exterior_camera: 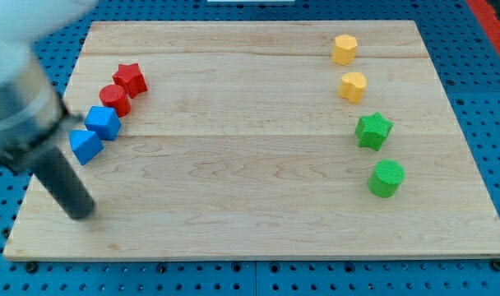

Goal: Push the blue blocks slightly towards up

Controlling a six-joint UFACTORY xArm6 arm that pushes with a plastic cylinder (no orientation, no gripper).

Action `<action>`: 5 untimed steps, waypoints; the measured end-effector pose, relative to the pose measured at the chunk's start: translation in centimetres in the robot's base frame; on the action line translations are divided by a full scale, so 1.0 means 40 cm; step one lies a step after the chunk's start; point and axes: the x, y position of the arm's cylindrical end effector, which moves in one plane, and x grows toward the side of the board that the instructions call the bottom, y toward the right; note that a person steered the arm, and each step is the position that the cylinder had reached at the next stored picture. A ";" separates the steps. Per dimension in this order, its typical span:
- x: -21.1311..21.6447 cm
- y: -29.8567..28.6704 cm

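Observation:
Two blue blocks lie at the board's left: a blue cube and, just below-left of it, a blue wedge-like block. They touch or nearly touch. A red cylinder sits just above-right of the blue cube, and a red star above that, forming a diagonal row. My tip is moving low over the board near the bottom-left corner, well below the blue wedge-like block and apart from it. The rod slants up to the view's left.
The wooden board fills most of the view. At the right stand a yellow hexagon, a yellow block, a green star and a green cylinder. The arm's blurred body covers the top-left corner.

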 end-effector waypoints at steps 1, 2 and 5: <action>-0.154 -0.007; -0.252 0.074; -0.509 0.451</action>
